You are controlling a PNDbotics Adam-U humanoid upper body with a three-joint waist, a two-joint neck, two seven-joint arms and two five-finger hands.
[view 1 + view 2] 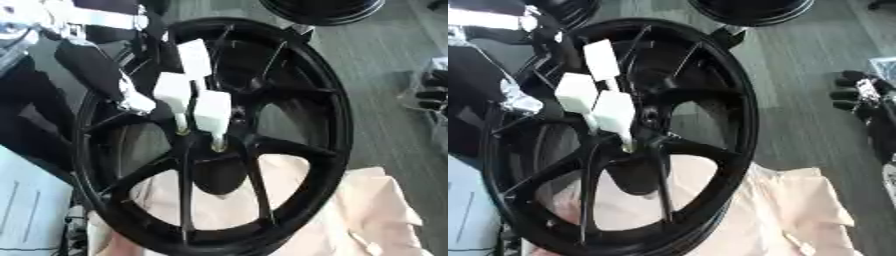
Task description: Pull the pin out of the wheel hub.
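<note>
A large black spoked wheel [332,125] stands tilted on a cream cloth. Three pins with white block heads stick out around its hub [214,155]: one high [194,57], one in the middle [172,91] and one lowest [212,111]. The lower two show brass tips at the hub. My left hand [140,104] comes in from the upper left on a black forearm and lies right beside the middle pin's head; its dark shape blends into the spokes. Off to the right, apart from the wheel, my right hand [856,93] hangs with relaxed fingers and holds nothing.
A second black wheel [319,10] lies at the top edge. The cream cloth [376,210] spreads under the wheel to the lower right. White sheets [26,210] lie at the lower left. Grey floor [385,55] shows on the right.
</note>
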